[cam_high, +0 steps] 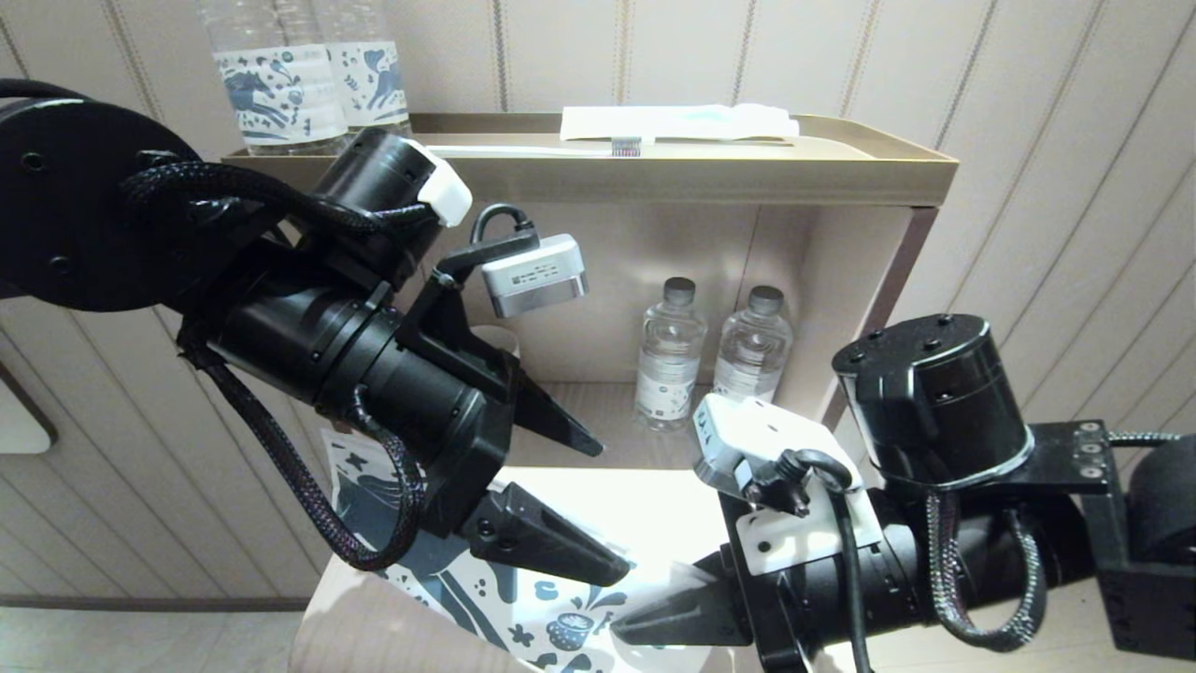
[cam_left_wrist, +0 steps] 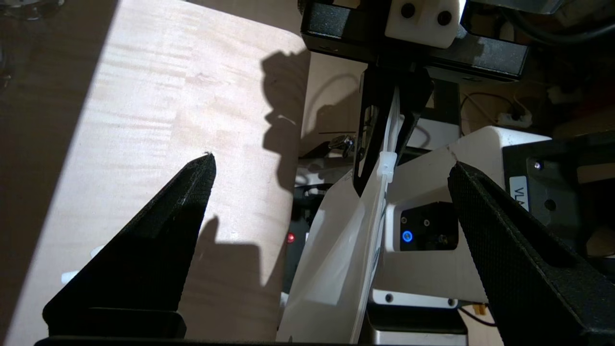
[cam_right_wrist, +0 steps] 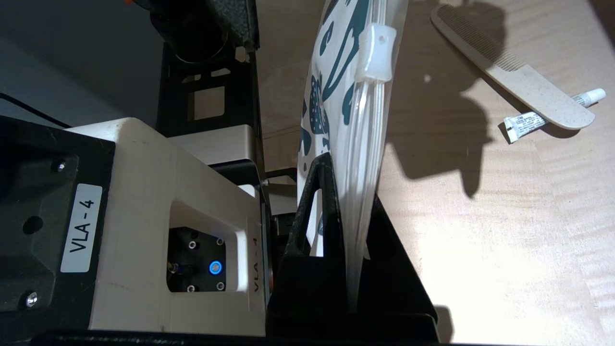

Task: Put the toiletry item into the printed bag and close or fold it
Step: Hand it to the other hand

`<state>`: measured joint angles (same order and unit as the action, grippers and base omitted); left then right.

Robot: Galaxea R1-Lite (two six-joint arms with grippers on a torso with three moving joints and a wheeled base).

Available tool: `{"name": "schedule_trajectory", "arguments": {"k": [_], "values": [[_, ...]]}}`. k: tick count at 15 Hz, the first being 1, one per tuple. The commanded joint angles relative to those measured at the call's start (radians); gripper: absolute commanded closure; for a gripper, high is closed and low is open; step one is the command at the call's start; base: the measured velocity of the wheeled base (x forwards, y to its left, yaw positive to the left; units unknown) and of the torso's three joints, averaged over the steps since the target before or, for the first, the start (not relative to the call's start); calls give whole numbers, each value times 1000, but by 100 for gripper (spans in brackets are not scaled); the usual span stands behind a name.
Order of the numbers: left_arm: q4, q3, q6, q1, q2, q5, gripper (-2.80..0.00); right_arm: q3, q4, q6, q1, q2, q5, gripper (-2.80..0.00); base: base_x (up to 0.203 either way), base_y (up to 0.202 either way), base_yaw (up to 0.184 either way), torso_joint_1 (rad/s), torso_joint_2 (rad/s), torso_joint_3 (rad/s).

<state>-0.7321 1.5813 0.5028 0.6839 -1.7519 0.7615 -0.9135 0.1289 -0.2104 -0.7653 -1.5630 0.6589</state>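
The printed bag (cam_high: 523, 612), white with dark blue motifs, hangs edge-up over the light wooden table (cam_high: 654, 509). My right gripper (cam_high: 621, 628) is shut on its zip edge; in the right wrist view the bag (cam_right_wrist: 343, 96) runs between the closed fingers of the right gripper (cam_right_wrist: 348, 185), with the white zip slider (cam_right_wrist: 377, 53) beyond them. My left gripper (cam_high: 613, 508) stands open just above the bag. In the left wrist view the bag (cam_left_wrist: 336, 250) lies between the wide-apart fingers of the left gripper (cam_left_wrist: 331, 163), touching neither. The toiletry item, a pale comb (cam_right_wrist: 509, 72), lies flat on the table.
A small white tube (cam_right_wrist: 543, 113) lies under the comb's handle. Behind the table stands a shelf unit (cam_high: 822, 178); its top carries labelled bottles (cam_high: 308, 84), a toothbrush (cam_high: 626, 146) and a wrapped packet (cam_high: 682, 121). Two water bottles (cam_high: 715, 360) stand in its niche.
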Motion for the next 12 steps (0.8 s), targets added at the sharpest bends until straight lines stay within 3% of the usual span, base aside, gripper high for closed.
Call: {"name": "schedule_trajectory", "arguments": {"k": [1,6,7,12], "values": [[-4,-1,3,0,-1,6,-280,-2,1,-1,0,1,4,0,0,0,0,0,0,0],[-4,5,3,0,-5,9,-280,-2,3,-1,0,1,4,0,0,0,0,0,0,0],[-4,2,3,0,-4,7,0,-2,1,-3,0,1,4,0,0,0,0,0,0,0],[-4,-9,2,0,0,10,0,-5,3,-3,0,1,4,0,0,0,0,0,0,0]]}}
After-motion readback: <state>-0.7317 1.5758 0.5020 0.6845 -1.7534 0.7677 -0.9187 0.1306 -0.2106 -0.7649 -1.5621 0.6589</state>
